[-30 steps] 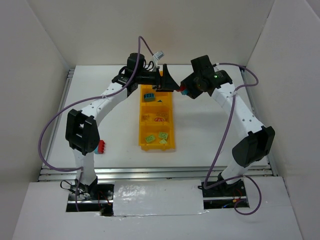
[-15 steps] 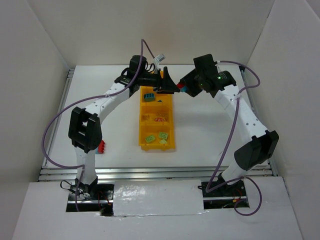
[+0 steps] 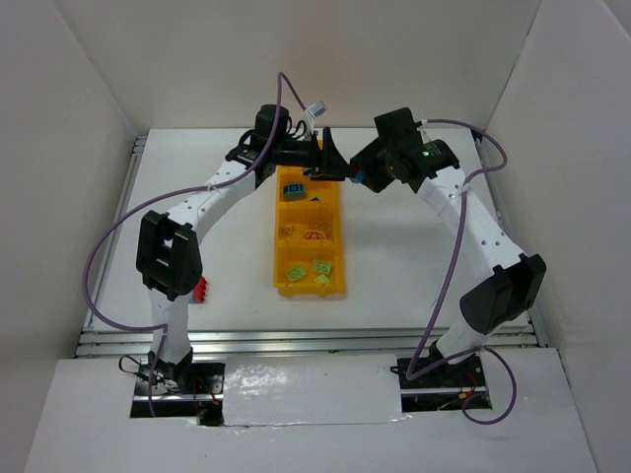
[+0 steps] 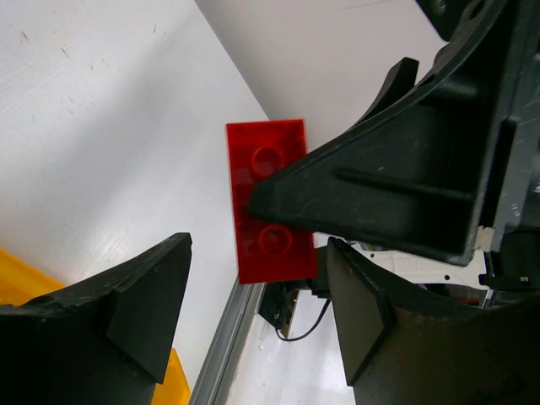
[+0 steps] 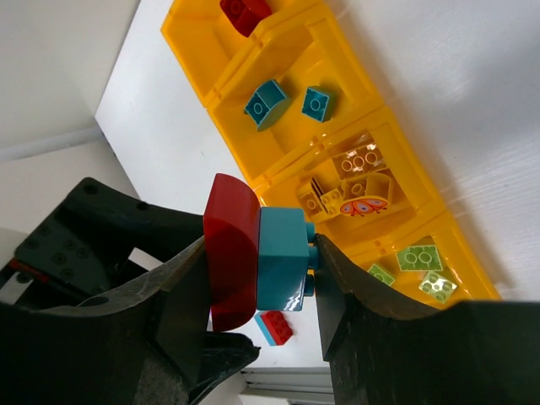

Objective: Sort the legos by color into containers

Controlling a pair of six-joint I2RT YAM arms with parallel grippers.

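Note:
My right gripper (image 5: 257, 270) is shut on a joined pair of legos, a red rounded brick (image 5: 232, 253) stuck to a teal brick (image 5: 283, 257), held in the air above the far end of the bin (image 3: 278, 266). My left gripper (image 4: 257, 253) faces it at the bin's far end (image 3: 330, 163). Its jaws stand open on either side of the red brick's (image 4: 266, 198) lower end, with a gap on the left side. A right finger (image 4: 380, 194) lies across that brick. The containers hold one red brick (image 5: 245, 13), teal bricks (image 5: 266, 103), yellow ones (image 5: 354, 181) and green ones (image 5: 419, 257).
A red-and-blue brick stack (image 3: 201, 291) lies on the white table left of the bin, beside the left arm's elbow (image 3: 163, 258). White walls close in the table on three sides. A metal rail (image 3: 296, 340) runs along the near edge.
The left jaws have narrowed around the red brick. Both grippers have drifted slightly, and the right one now sits a little closer to the left.

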